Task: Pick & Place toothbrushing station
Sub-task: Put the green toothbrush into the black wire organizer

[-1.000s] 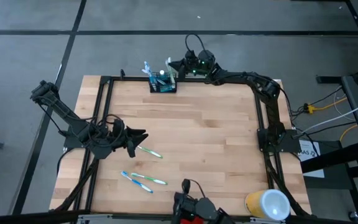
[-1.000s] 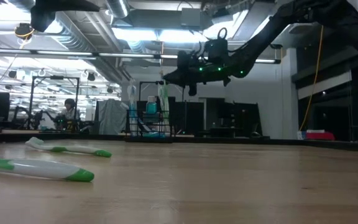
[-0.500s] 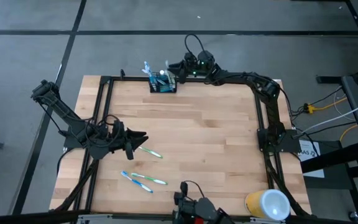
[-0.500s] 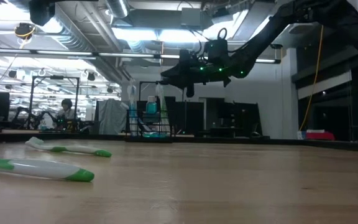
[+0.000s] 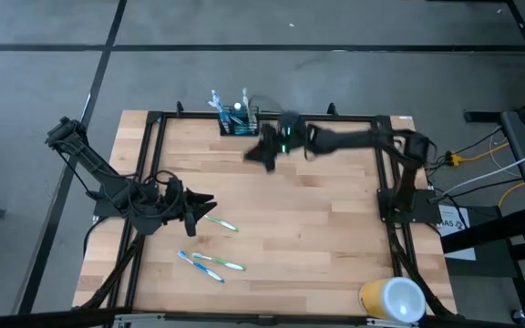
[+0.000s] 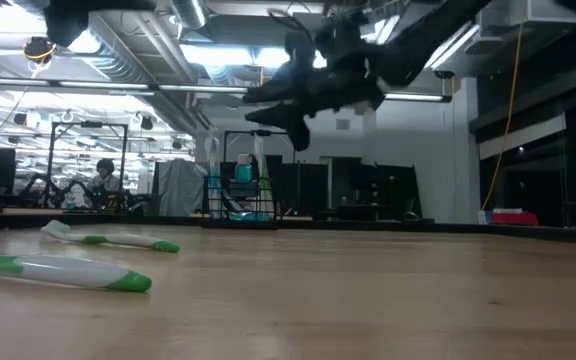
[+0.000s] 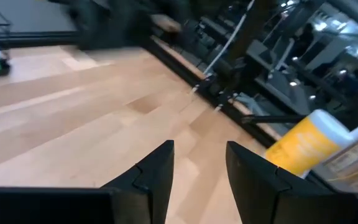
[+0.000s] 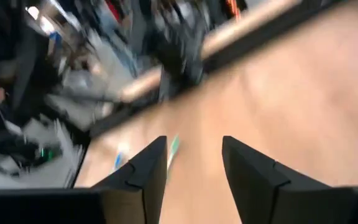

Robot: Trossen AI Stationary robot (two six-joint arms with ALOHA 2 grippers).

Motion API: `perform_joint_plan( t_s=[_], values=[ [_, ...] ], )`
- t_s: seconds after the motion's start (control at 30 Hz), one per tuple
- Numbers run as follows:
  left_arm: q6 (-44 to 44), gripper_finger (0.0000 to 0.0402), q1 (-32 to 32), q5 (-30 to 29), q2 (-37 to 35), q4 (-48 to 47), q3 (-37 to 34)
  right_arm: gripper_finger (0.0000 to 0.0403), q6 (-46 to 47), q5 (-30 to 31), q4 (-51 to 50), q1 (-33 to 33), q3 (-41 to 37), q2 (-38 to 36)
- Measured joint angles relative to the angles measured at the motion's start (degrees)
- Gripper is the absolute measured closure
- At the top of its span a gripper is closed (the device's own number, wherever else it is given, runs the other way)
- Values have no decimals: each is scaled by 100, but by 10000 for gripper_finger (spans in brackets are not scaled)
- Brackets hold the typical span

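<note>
The caddy [image 5: 239, 122] stands upright behind the right gripper [image 5: 261, 155], whose fingers are parted, empty; the left gripper [image 5: 204, 204] is likewise parted.

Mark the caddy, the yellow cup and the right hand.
caddy [image 5: 239, 125]: high view, mesh front wall.
yellow cup [image 5: 392, 298]: high view, white open end.
right hand [image 5: 259, 157]: high view, between its fingertips.

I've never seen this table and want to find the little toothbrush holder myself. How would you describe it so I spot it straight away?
Start at the wooden table and follow its far edge, the one opposite the yellow-and-white cup. Near the middle of that edge stands a small black wire-mesh caddy with toothbrushes upright in it. It is the only holder there: the other toothbrushes lie flat on the wood.
</note>
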Motion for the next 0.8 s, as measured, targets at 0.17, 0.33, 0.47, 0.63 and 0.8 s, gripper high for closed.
perform_joint_plan(
  t_s=[0.17,0.33,0.47,0.63,0.8],
  values=[
    [-52,261,0,-250,-15,-304,0,263,392,1178,-1231,1398,-64,-455],
    [373,261,1,-523,-276,-303,0,286,582,2018,-1911,2051,695,75],
    [740,261,0,-508,-597,-303,0,302,553,1771,-2894,2123,1667,1150],
    [1174,261,-162,-471,-1011,-471,107,304,423,1742,-3251,2357,2352,1737],
    [1436,261,-528,-752,-1330,-832,303,299,305,2317,-3304,2576,2382,1780]
  ],
)
